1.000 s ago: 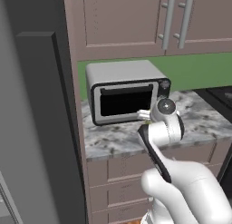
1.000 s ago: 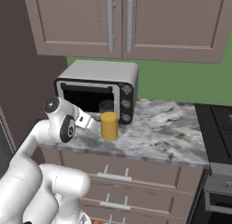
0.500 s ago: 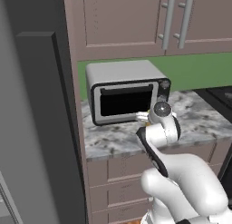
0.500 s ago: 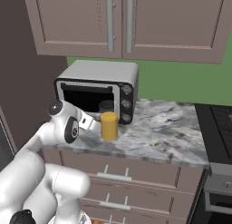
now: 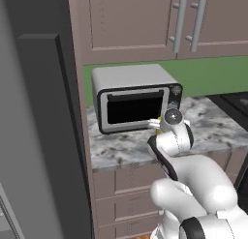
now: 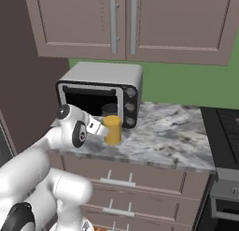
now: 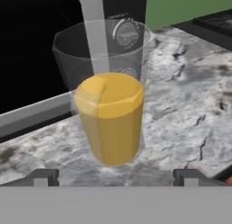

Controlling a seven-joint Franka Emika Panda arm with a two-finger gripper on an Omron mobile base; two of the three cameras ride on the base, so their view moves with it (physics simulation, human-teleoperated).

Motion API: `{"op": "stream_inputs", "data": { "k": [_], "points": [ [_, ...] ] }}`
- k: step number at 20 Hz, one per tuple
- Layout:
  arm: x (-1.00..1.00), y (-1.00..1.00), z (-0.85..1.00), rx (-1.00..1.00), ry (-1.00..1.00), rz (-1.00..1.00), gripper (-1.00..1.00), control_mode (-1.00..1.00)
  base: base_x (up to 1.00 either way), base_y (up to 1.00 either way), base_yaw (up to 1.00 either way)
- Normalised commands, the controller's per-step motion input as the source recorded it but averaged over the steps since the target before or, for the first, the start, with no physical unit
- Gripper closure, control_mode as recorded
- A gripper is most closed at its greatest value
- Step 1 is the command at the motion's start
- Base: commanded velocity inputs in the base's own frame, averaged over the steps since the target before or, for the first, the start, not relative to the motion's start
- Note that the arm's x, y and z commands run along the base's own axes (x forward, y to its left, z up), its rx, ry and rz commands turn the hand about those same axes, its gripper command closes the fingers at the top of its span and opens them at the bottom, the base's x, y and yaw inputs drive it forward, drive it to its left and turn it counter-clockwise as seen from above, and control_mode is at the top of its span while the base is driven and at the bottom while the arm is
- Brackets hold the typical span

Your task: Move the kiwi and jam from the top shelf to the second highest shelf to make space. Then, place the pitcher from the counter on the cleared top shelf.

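Counter (image 7: 190,100) bears pitcher (image 7: 111,119); fingers (image 7: 115,177) wide apart, empty.

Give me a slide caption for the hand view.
Open gripper faces a clear pitcher of yellow liquid standing on the speckled stone counter before the silver toaster oven.

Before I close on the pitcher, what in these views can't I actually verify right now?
- Pitcher in the left base view: almost wholly hidden behind the arm's wrist.
- Gripper in the right base view: fingertips too small to judge their gap to the pitcher.
- Toaster oven in the hand view: cut off by the top and left edges.
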Motion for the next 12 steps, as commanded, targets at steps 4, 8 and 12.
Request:
{"op": "stream_inputs", "data": {
  "k": [4,8,12],
  "points": [
    [0.21,-0.08,-0.06,0.0,0.0,-0.06,-1.0,-1.0,0.0,0.0,0.0],
    [0.14,0.0,-0.09,0.0,0.0,-0.03,-1.0,-1.0,0.0,0.0,0.0],
    [0.12,0.0,-0.14,0.0,0.0,-0.02,-1.0,-1.0,0.0,0.0,0.0]
  ]
}}
